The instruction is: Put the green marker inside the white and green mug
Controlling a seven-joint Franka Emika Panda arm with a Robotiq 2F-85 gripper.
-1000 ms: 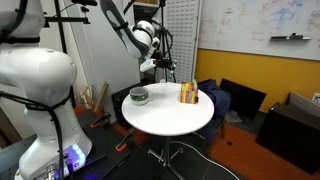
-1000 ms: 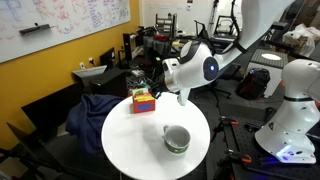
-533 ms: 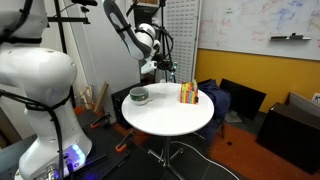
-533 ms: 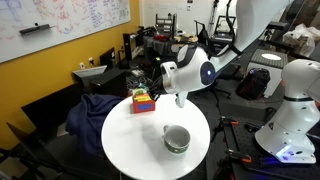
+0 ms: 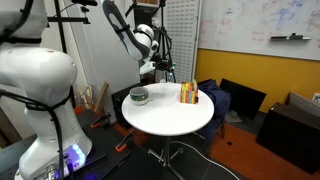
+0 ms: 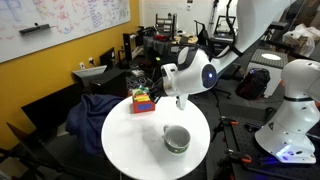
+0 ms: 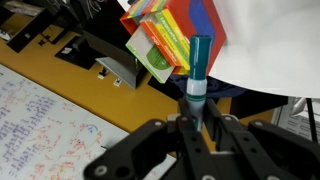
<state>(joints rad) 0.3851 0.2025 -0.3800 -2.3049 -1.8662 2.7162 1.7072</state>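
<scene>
The gripper (image 7: 198,120) is clamped on the thin dark-green marker (image 7: 199,65) near the orange, yellow and green striped block (image 7: 165,40). Centre it above the squat white, green-rimmed mug (image 6: 176,139), tip downward, before release.

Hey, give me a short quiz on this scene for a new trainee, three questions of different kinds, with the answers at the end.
1. True or false: the white and green mug stands on the round white table with the green marker already inside it.
2. Multiple choice: in an exterior view, what stands on the table besides the mug? A) a striped block B) a plate C) a bottle
3. Fill in: in the wrist view the gripper is shut on the ____.

Key: 1 false, the marker is in the gripper, not in the mug; 2 A; 3 green marker.
</scene>
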